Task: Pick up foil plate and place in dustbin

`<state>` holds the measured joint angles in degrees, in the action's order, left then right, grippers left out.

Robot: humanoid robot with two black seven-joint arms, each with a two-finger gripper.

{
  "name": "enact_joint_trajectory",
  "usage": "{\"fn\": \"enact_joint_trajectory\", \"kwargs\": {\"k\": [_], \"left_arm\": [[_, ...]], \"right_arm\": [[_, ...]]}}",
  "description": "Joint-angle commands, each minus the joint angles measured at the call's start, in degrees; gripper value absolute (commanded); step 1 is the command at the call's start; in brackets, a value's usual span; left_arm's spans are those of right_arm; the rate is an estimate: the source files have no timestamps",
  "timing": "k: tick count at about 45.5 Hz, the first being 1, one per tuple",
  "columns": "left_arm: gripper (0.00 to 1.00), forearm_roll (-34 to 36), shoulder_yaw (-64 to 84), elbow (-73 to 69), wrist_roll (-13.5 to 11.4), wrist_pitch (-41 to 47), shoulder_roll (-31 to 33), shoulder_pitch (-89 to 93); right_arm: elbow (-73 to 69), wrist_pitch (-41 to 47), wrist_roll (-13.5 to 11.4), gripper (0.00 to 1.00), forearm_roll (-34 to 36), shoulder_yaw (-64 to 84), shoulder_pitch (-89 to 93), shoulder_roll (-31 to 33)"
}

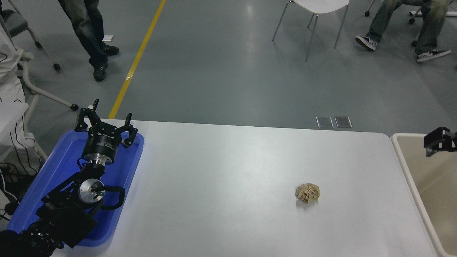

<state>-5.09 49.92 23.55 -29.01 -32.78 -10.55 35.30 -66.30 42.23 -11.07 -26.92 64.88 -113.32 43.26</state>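
Dustbin [430, 185] at the desk's [228, 171] right end, my right tool [440, 141] over it, grip unclear, foil plate unseen, my left tool [105, 125] spread wide over the blue tray [125, 167].

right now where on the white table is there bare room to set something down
The white table is bare across its middle, from the shallow blue plastic tray to the small crumpled tan paper ball, and along the near edge. The left gripper and its arm crowd the tray. The right gripper hangs over the beige rectangular dustbin.
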Motion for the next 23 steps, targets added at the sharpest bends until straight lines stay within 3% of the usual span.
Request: {"fn": "enact_joint_trajectory", "kwargs": {"k": [1,16,23], "left_arm": [[1.00,0.0,0.0,0.0,0.0,0.0,0.0,0.0],[1.00,0.0,0.0,0.0,0.0,0.0,0.0,0.0],[1.00,0.0,0.0,0.0,0.0,0.0,0.0,0.0]], "right_arm": [[-4.8,2.8,0.0,1.00,4.5,3.7,-9.1,-6.1],[-11.1,2.8,0.0,1.00,8.0,3.9,-19.9,-14.4],[-11.0,2.8,0.1,1.00,8.7,2.5,-20.6,-14.8]]}}
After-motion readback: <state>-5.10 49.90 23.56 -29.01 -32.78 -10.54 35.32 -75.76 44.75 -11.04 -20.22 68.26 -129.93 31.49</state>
